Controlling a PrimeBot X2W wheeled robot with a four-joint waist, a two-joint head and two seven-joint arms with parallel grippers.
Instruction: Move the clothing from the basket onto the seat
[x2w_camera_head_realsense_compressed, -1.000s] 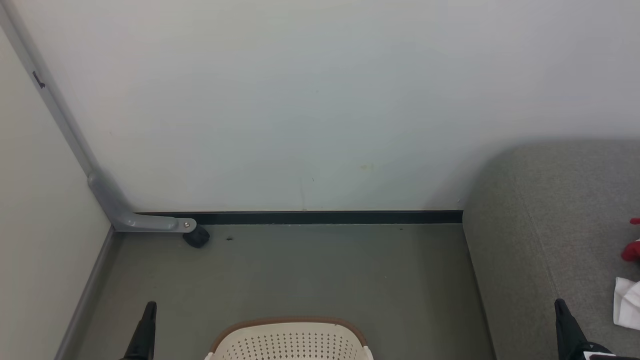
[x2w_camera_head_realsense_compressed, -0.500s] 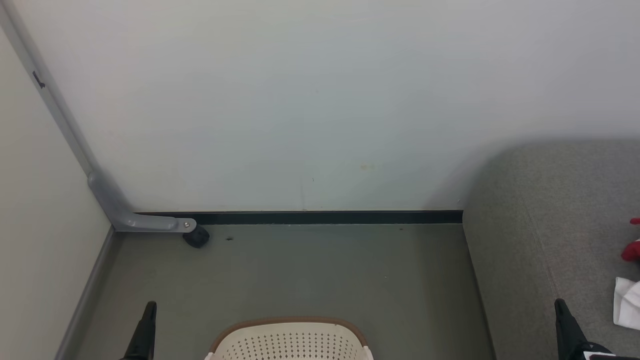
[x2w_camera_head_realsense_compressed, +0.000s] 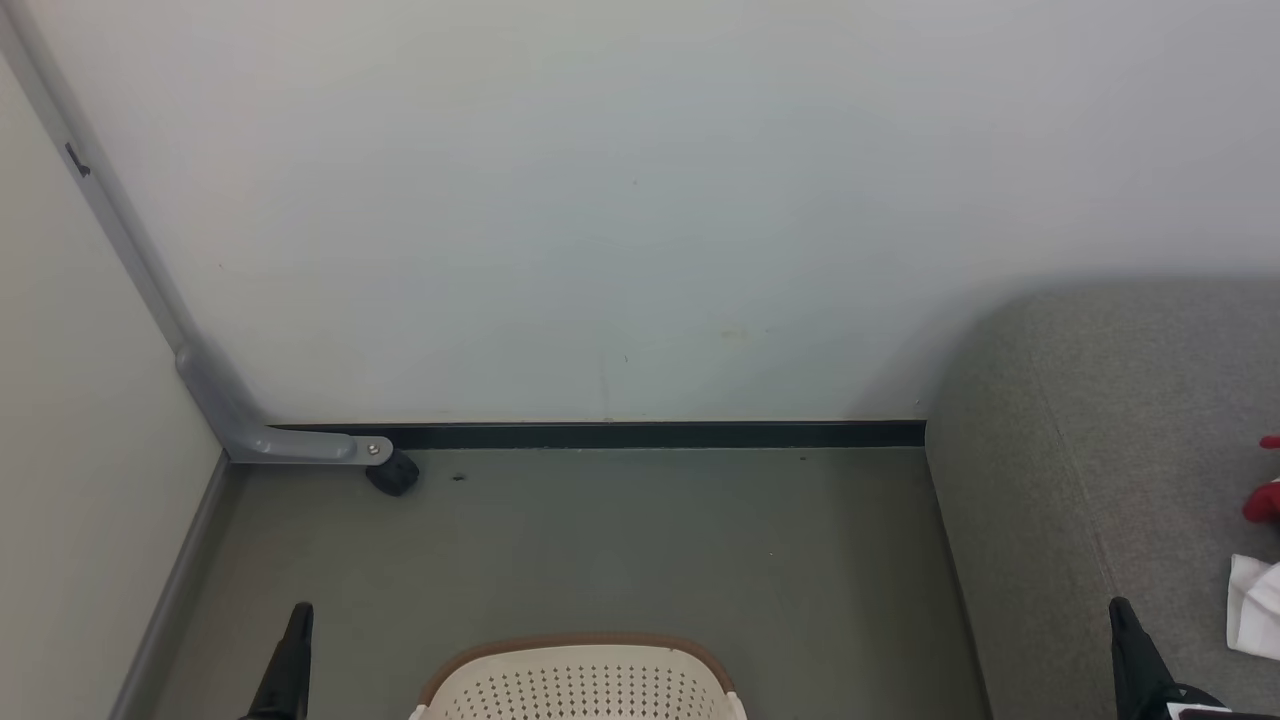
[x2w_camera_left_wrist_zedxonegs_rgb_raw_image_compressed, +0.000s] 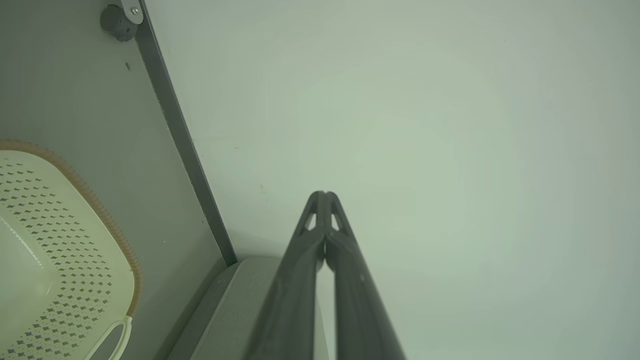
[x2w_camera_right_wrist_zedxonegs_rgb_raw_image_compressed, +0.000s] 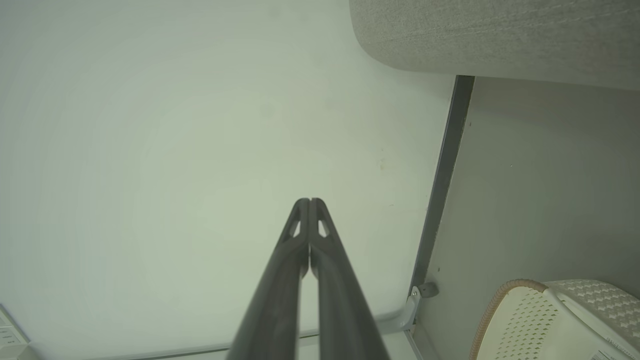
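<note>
The clothing (x2w_camera_head_realsense_compressed: 1265, 500), a red piece and a white cloth (x2w_camera_head_realsense_compressed: 1255, 605), is seen on the seat (x2w_camera_head_realsense_compressed: 1090, 430) at the head view's right edge. The basket (x2w_camera_head_realsense_compressed: 580, 682) is set on the floor (x2w_camera_head_realsense_compressed: 650, 540) between the two hands, before a dark skirting (x2w_camera_head_realsense_compressed: 650, 435). A grey bracket (x2w_camera_head_realsense_compressed: 300, 445) with a black wheel (x2w_camera_head_realsense_compressed: 392, 474) is fixed in the corner. The left hand (x2w_camera_head_realsense_compressed: 300, 612) and right hand (x2w_camera_head_realsense_compressed: 1120, 606) are pressed fully closed, with nothing gripped. The white cloth is found near the right hand, on its right.

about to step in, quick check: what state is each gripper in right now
left gripper: closed, fingertips together, holding nothing
right gripper: closed, fingertips together, holding nothing
</note>
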